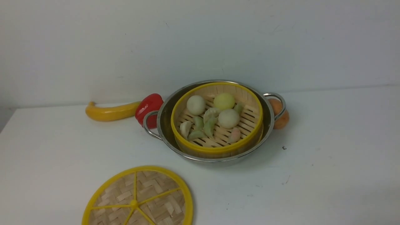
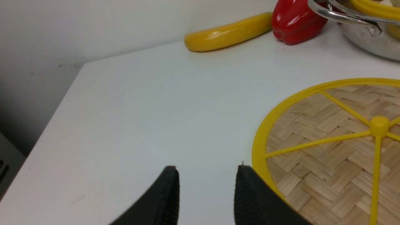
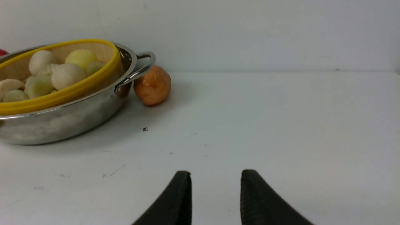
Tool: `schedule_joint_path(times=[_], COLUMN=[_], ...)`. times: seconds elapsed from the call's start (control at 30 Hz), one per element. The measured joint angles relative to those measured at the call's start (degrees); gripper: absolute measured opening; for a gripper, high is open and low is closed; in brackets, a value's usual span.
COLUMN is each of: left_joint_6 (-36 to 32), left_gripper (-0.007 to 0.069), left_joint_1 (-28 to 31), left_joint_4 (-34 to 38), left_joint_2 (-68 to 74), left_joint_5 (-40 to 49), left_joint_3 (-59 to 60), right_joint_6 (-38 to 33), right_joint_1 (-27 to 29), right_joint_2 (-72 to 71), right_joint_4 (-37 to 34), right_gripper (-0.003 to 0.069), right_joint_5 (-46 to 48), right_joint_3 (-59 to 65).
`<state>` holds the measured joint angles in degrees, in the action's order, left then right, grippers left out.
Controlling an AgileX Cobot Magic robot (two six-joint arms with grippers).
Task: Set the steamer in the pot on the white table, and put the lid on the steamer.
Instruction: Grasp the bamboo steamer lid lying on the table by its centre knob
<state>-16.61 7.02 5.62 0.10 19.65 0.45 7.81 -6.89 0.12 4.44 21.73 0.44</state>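
Observation:
The steamer (image 1: 217, 118), a bamboo basket with a yellow rim and toy buns and dumplings inside, sits in the shiny steel pot (image 1: 165, 115) on the white table (image 1: 328, 175). The lid (image 1: 137, 198), a flat woven disc with yellow spokes, lies flat near the table's front edge, left of centre. Neither gripper shows in the front view. In the left wrist view my left gripper (image 2: 207, 172) is open with only bare table between its fingers, just beside the rim of the lid (image 2: 337, 150). My right gripper (image 3: 215, 176) is open and empty over bare table, well apart from the pot (image 3: 62, 118) and the steamer (image 3: 59, 90).
A yellow banana (image 1: 112, 111) and a red pepper (image 1: 149, 107) lie behind the pot's left handle by the back wall. An orange potato-like toy (image 1: 280, 115) rests against the right handle. The table's left edge (image 2: 50, 125) is close to my left gripper.

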Motion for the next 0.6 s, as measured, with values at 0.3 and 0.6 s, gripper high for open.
schedule_joint_path(times=[0.3, 0.6], left_joint_6=[0.0, 0.0], left_gripper=[0.0241, 0.0241], left_joint_1=[0.0, 0.0], left_joint_4=[0.0, 0.0], left_joint_2=[0.0, 0.0], left_joint_5=[0.0, 0.0], left_joint_3=[0.0, 0.0], right_joint_6=[0.0, 0.0], right_joint_1=[0.0, 0.0], right_joint_2=[-0.1, -0.1], right_joint_4=[-0.1, -0.1], right_gripper=[0.0242, 0.0242], right_joint_5=[-1.9, -2.2], right_joint_3=[0.0, 0.0])
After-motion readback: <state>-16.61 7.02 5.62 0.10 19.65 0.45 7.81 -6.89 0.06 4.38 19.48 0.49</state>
